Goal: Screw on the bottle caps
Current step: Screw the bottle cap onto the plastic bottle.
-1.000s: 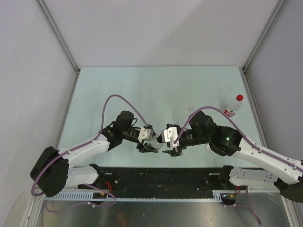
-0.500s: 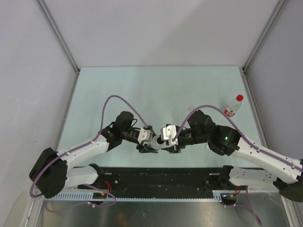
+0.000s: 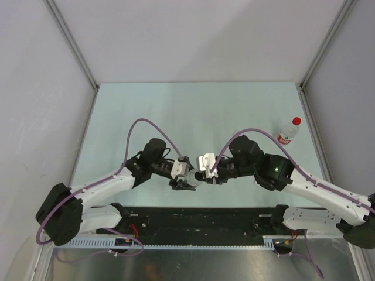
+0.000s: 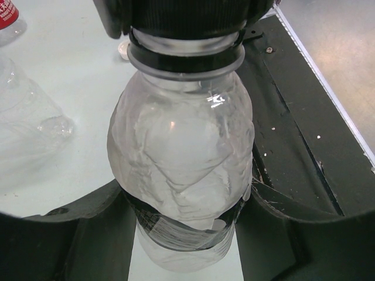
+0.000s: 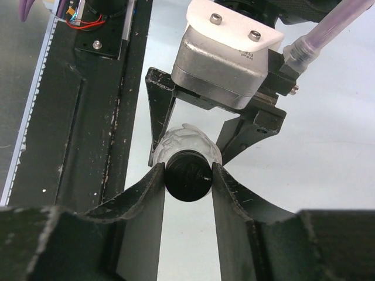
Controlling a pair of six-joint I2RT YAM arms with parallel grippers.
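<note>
A bottle (image 4: pixel 181 146) is clenched by the left end effector (image 3: pixel 186 181), its black cap (image 5: pixel 187 174) pinched by the right end effector (image 3: pixel 206 174), tightening judged unfinished. The red-capped bottle (image 3: pixel 288 132) looks done; a third bottle (image 4: pixel 29 123) is left

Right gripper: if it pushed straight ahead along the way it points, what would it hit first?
The black cap, which sits between the right gripper fingers. Directly behind it is the clear bottle, held by the left gripper.
</note>
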